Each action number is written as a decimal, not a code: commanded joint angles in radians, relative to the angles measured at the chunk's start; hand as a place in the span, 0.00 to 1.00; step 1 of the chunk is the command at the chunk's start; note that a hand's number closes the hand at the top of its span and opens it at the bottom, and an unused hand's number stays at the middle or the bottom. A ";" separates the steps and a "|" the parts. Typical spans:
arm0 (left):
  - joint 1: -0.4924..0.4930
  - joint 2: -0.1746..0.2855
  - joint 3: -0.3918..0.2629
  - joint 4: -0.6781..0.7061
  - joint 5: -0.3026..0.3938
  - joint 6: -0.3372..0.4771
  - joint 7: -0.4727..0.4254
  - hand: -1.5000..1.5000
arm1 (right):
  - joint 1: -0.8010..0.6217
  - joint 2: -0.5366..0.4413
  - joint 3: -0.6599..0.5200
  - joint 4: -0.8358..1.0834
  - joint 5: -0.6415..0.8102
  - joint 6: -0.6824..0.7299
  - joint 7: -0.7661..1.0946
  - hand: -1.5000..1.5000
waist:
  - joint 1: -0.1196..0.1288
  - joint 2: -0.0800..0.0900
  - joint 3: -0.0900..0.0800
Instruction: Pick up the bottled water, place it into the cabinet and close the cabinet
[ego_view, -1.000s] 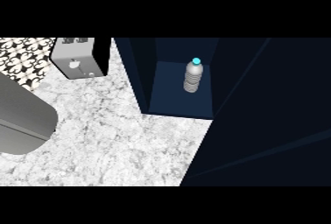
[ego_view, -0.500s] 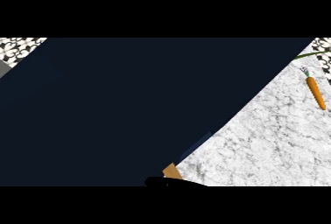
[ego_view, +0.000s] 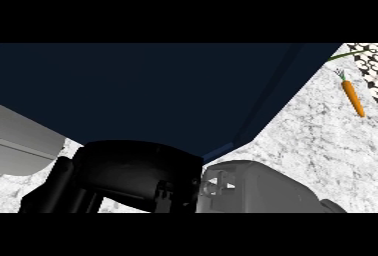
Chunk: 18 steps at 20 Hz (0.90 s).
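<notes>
Bottle out of sight; likely light, ridged plastic, best taken mid-body. Robot hand (ego_view: 125, 180) at 7 o'clock below the dark cabinet (ego_view: 148, 90): apart or together, cannot tell.

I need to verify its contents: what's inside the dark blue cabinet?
Only the cabinet from outside: a dark blue panel fills the view. It covers the interior, so nothing inside can be seen.

Dark navy cabinet (ego_view: 148, 90) fills most of view; black robot hand (ego_view: 125, 175) below; carrot (ego_view: 353, 98) on marble counter (ego_view: 310, 135), right.
</notes>
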<state>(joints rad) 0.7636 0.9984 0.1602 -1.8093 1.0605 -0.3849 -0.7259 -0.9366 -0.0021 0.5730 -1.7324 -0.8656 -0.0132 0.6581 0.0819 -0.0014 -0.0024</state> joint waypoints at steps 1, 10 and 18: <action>0.064 -0.029 0.057 0.012 -0.012 -0.061 -0.017 0.00 | -0.113 0.002 -0.073 0.135 -0.115 -0.047 0.014 1.00 | -0.023 -0.001 0.002; 0.099 -0.144 0.107 -0.006 -0.046 -0.115 0.018 0.00 | 0.070 -0.067 -0.182 0.281 -0.127 0.206 -0.011 1.00 | -0.064 0.004 0.003; 0.095 -0.198 0.159 -0.049 -0.049 -0.131 0.099 0.00 | 0.059 -0.046 -0.259 0.531 0.030 0.322 -0.216 1.00 | -0.060 0.006 0.003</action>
<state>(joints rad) 0.8771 0.8271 0.3177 -1.8295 1.0006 -0.4919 -0.6428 -0.8941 -0.0485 0.3379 -1.2963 -0.8993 0.2427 0.5301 0.0266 0.0016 0.0003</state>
